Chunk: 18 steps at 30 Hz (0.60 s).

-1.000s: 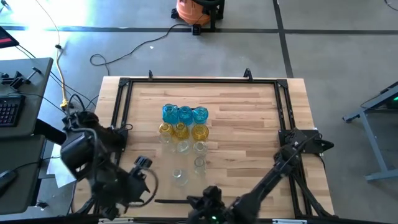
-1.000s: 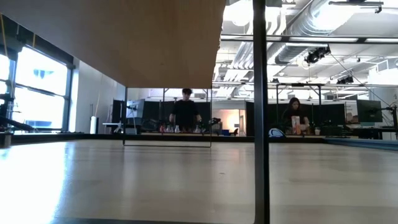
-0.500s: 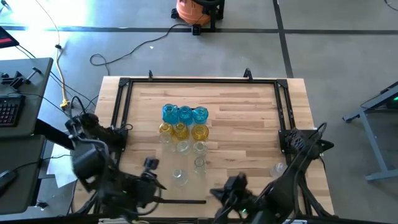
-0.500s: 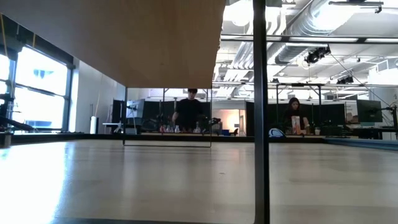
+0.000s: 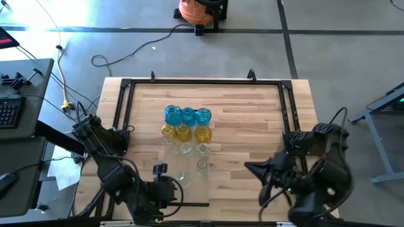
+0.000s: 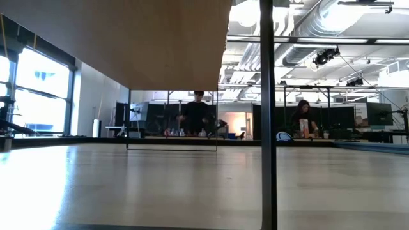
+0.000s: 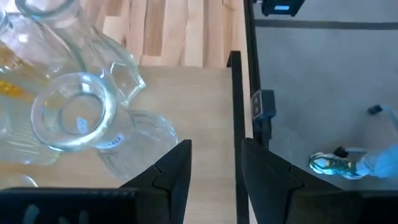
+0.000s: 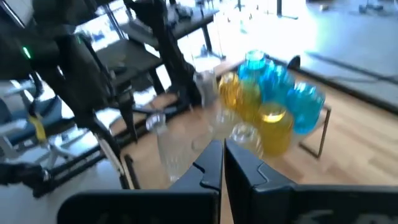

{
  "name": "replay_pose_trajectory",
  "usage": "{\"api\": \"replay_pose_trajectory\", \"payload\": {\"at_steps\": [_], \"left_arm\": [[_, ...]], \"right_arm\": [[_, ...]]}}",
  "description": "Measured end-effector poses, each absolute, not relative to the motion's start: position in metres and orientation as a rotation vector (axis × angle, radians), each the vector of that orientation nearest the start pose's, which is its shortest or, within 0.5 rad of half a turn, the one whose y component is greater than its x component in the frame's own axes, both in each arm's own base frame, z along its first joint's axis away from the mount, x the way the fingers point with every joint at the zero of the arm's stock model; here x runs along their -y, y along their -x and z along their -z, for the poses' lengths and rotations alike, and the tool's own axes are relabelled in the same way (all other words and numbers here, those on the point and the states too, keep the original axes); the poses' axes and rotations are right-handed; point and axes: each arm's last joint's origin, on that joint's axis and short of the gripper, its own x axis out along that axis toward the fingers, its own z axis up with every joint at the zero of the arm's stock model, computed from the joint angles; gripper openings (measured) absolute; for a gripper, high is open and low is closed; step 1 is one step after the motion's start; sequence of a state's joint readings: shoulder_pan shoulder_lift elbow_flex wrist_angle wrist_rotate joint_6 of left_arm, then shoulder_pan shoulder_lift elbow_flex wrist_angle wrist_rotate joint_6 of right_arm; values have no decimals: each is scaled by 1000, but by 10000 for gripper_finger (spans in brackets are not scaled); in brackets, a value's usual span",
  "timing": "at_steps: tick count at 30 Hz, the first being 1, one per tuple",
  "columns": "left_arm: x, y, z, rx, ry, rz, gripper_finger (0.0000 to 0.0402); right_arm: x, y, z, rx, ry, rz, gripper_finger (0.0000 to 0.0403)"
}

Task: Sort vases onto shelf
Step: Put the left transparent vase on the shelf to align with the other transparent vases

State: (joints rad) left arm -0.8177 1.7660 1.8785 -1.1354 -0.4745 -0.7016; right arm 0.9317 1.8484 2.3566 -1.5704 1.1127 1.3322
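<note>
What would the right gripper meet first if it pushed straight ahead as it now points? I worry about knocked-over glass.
Probably a clear vase standing nearest the shut right gripper, with the yellow vases just behind; depth is hard to judge.

Blue vases (image 5: 187,115), yellow vases (image 5: 184,132) and clear vases (image 5: 191,157) stood clustered mid-table while my left gripper (image 5: 159,169) hung near the front edge and my right gripper (image 5: 251,168) hovered toward the right side.

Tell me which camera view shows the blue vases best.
The high view: all three blue vases stand in a row, unobstructed, behind the yellow vases. The right wrist view shows them blurred, beyond the shut right gripper. The left wrist and low views miss them.
</note>
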Motion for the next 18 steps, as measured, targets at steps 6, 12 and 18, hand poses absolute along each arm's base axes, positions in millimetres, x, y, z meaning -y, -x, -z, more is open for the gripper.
{"api": "replay_pose_trajectory", "payload": {"at_steps": [6,12,18], "left_arm": [[252,-258,-354,-852,88,-45,129],[254,-261,-332,-856,114,-94,129],[253,-261,-316,-876,102,-124,129]], "right_arm": [[-225,-197,-474,-257,-356,461,0],[-223,-198,-475,-260,-337,459,0],[-224,-198,-475,-260,-344,456,0]]}}
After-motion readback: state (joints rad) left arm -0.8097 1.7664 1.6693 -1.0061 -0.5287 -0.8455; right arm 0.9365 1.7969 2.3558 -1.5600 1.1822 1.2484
